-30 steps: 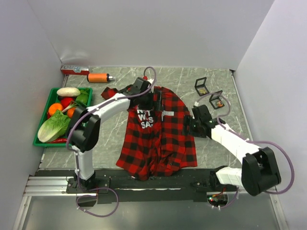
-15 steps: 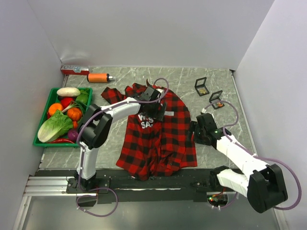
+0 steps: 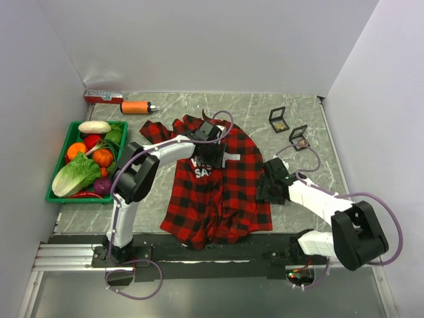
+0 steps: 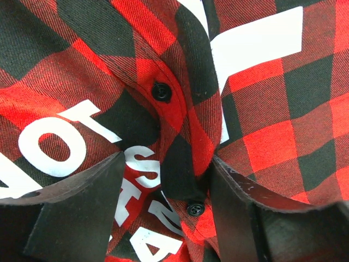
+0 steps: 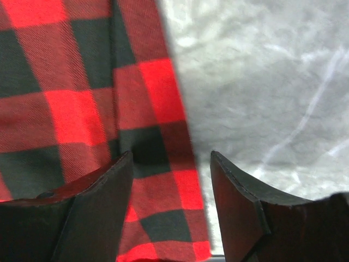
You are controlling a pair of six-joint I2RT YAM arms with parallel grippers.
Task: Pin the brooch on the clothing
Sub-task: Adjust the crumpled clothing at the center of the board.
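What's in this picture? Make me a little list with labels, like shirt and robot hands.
Shirt: red-and-black checks, white letters, spread on the table
Left gripper: fingers either side of a fold by the buttons; grip unclear
Right gripper: open, over the shirt's edge
Other things: green tray of vegetables, orange bottle, two small black boxes

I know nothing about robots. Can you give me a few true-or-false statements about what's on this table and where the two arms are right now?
1. The clothing is blue and white. False: it is red-and-black plaid.
2. The left gripper is at the white lettering. True.
3. The right gripper holds a black box. False: it is at the clothing's right edge with its fingers apart, and the nearest black box lies farther back.
4. A green tray of vegetables sits left of the clothing. True.
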